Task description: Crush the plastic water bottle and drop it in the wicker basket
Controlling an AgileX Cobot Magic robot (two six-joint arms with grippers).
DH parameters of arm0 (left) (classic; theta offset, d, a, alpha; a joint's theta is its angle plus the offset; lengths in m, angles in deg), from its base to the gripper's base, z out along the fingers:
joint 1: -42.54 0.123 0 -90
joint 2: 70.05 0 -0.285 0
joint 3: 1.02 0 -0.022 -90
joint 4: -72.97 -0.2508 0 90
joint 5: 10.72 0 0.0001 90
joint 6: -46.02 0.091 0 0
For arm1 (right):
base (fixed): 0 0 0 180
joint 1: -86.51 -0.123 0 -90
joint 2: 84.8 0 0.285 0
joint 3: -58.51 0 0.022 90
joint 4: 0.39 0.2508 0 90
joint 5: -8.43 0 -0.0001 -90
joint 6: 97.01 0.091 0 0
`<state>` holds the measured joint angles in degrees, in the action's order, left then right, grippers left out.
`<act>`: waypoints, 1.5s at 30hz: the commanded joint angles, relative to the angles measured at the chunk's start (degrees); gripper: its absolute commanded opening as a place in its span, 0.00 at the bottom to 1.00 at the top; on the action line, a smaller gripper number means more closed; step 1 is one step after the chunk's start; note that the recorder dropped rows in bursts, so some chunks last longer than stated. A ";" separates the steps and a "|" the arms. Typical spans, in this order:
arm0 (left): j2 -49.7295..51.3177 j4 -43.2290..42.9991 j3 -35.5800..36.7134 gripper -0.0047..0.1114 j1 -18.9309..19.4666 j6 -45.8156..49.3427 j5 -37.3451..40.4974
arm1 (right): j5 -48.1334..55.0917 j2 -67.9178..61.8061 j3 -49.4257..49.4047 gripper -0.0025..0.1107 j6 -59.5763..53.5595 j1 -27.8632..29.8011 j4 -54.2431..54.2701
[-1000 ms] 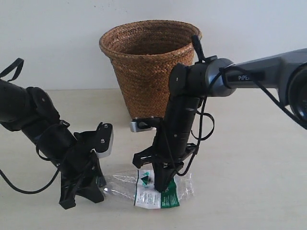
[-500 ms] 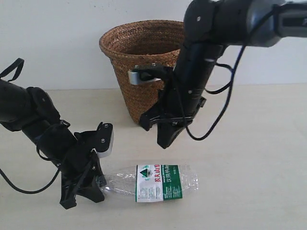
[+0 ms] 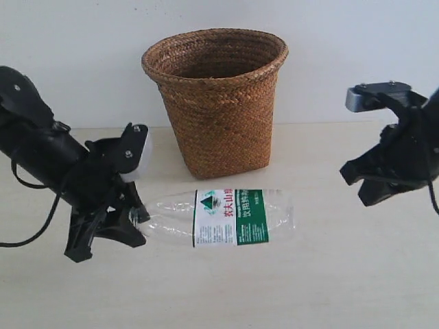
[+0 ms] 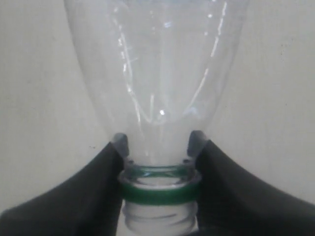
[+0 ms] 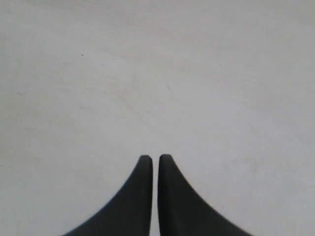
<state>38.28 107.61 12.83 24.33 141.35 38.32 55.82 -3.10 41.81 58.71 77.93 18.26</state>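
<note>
The plastic water bottle (image 3: 226,218) is clear, with a white-and-green label. It hangs roughly level above the table, in front of the wicker basket (image 3: 219,103). My left gripper (image 3: 134,218) is shut on its neck. In the left wrist view the two fingers (image 4: 157,142) clamp just above the green neck ring, and the bottle body (image 4: 157,73) stretches away from them. Bare threads show below the ring and no cap shows. My right gripper (image 3: 370,197) hangs far to the right, apart from the bottle. Its fingers (image 5: 155,157) are shut over bare table.
The basket stands upright at the back centre against a white wall (image 3: 68,48), with its wide rim open. The pale table (image 3: 309,288) runs under and in front of the bottle. The left arm's cable (image 3: 27,236) trails at the left.
The right gripper rose off the bottle's label and swung away to the right. The left gripper, holding the neck, lifted the bottle off the table and up toward the basket.
</note>
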 commanded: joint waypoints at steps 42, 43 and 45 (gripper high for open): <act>-2.74 -16.44 -24.77 0.08 6.12 -40.92 -2.59 | -11.41 0.62 -1.74 0.02 -4.12 0.43 6.33; -2.74 -17.69 -24.77 0.08 6.50 -43.37 0.32 | -9.60 0.62 0.28 0.02 -3.67 0.43 6.18; -2.74 -21.35 -24.77 0.08 7.02 -47.44 6.31 | -5.75 0.62 3.05 0.02 -2.13 0.43 4.14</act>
<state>36.09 90.73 -11.65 30.64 101.38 36.57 45.12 -3.08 41.23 55.24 78.52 24.52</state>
